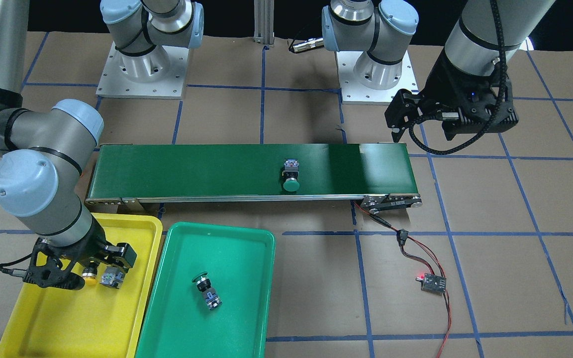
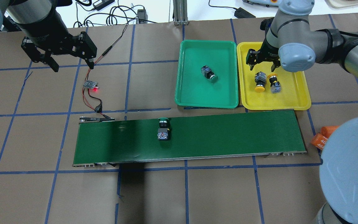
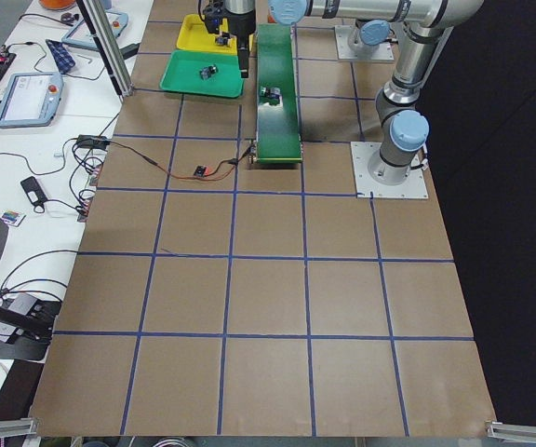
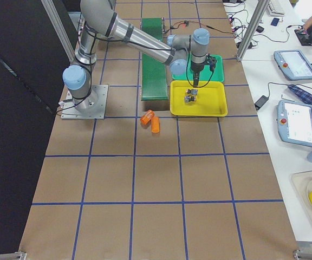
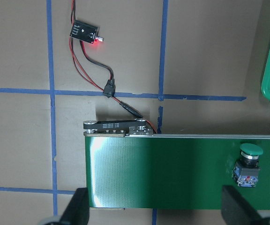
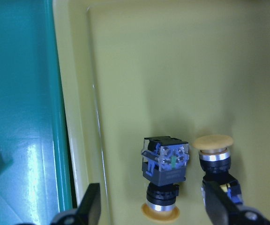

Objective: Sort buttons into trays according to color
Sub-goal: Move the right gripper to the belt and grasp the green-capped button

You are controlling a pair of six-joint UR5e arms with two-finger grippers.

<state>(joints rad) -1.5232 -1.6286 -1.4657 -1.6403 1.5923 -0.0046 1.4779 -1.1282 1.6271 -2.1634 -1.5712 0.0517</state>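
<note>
Three buttons sorted, one green one waiting on the belt.

The last green button lies on its side midway along the glossy conveyor belt. The yellow buttons sit together in the smooth yellow tray, and another green one lies in the green tray. The right gripper hangs spread and empty above the yellow pair. The left gripper, also spread, hovers beyond the belt's left end. Pinching the rounded cap instead of the blocky body could squirt the button away.

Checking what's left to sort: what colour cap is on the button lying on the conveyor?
Green; the button shows best in the left wrist view.
</note>
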